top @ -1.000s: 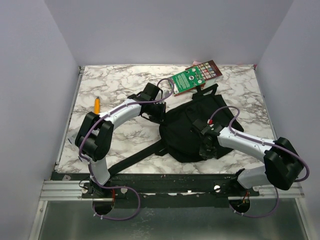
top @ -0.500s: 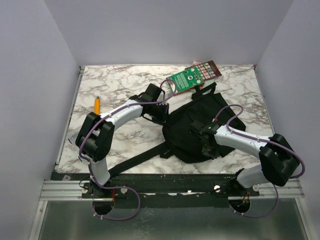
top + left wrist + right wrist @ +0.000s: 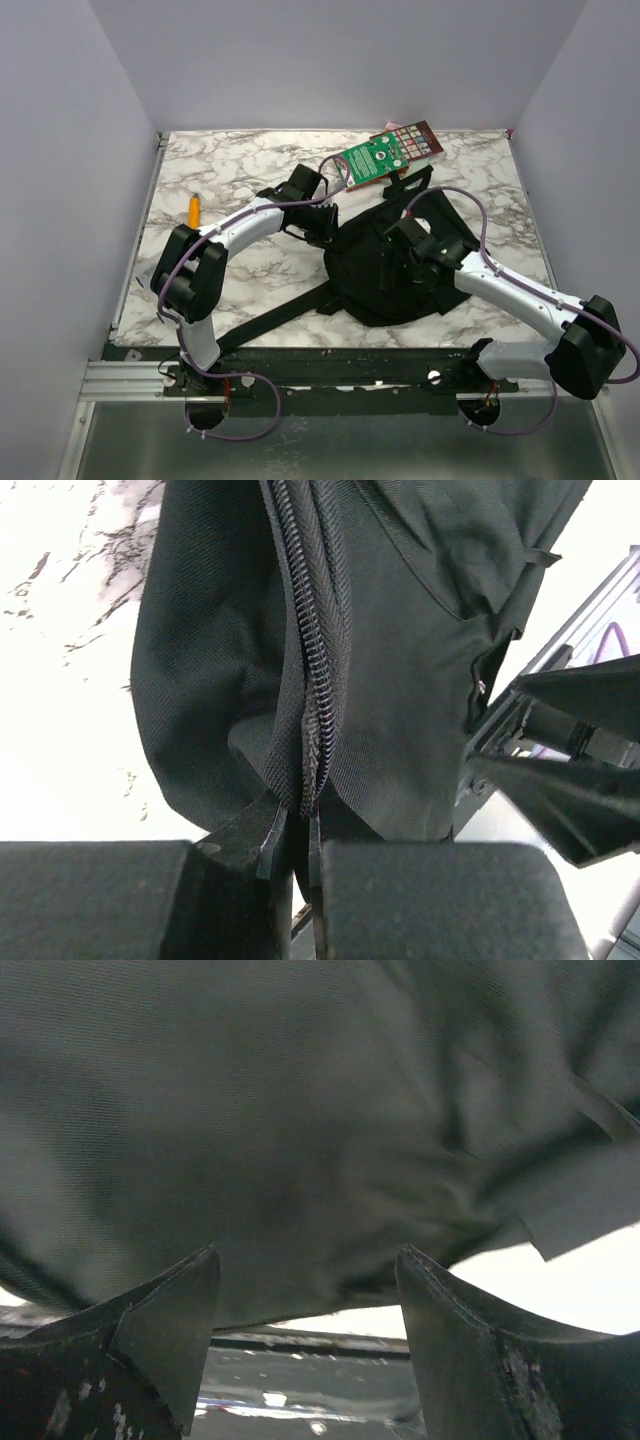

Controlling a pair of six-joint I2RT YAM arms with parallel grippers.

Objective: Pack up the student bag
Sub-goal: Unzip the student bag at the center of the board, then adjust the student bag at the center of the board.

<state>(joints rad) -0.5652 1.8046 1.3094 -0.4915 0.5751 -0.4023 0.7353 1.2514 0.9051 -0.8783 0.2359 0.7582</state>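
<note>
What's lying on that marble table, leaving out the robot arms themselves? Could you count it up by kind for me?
Black backpack: 1
Green-covered book: 1
Orange pen-like stick: 1
Dark red book or box: 1
Whitish item: 1
Total: at least 5

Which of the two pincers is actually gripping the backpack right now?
The left pincer: it is shut on the zipper of the backpack, while the right pincer stands open over the fabric, holding nothing.
</note>
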